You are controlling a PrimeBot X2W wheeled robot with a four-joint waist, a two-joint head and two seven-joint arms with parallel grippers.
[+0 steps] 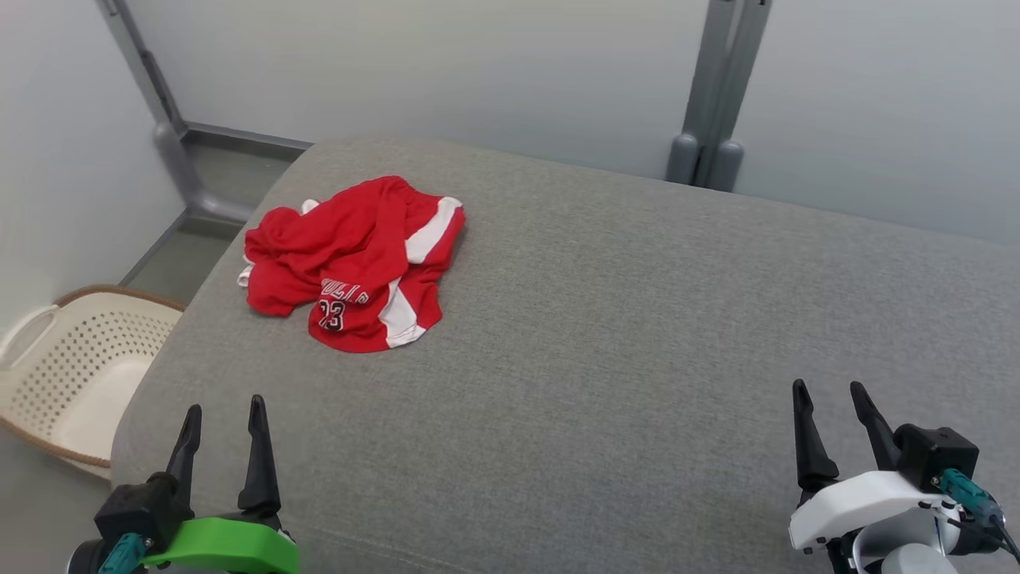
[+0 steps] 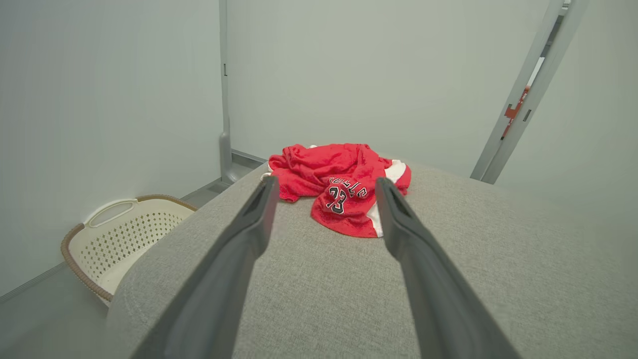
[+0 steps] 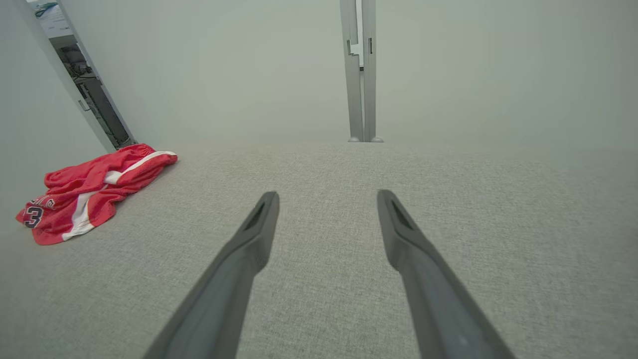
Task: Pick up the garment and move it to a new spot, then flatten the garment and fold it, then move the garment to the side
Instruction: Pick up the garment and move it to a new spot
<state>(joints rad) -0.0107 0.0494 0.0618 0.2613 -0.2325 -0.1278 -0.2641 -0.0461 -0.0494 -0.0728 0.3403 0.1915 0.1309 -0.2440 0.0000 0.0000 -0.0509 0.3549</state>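
- Task item: the garment (image 1: 355,263), a red jersey-type piece with white side stripes and a printed number, lies crumpled in a heap on the grey upholstered surface (image 1: 637,335). It sits in the far left part of that surface, close to the left edge.
- Condition of item: bunched and overlapped, not flattened and not folded. No step of the task is judged complete.
- Left gripper (image 1: 225,403): fingers spread wide with nothing between them. It hovers over the near left corner of the surface, well apart from the garment.
- Right gripper (image 1: 827,386): fingers likewise spread wide with nothing held. It hovers over the near right corner.
- Governing relation: the garment lies ahead of the left gripper and slightly to its right. In the left wrist view the heap shows between the two fingers, so that arm is already roughly lined up on it.
- From the right gripper the garment lies far off to the left and further ahead, a much longer reach across the surface.
- Nearer arm: the left, by a clear margin.
- Long axis: none can be read with confidence from the heap, though one white stripe runs roughly from far to near.
- Adjacent hazard: a perforated cream basket (image 1: 48,375) stands on the floor beside the left edge.
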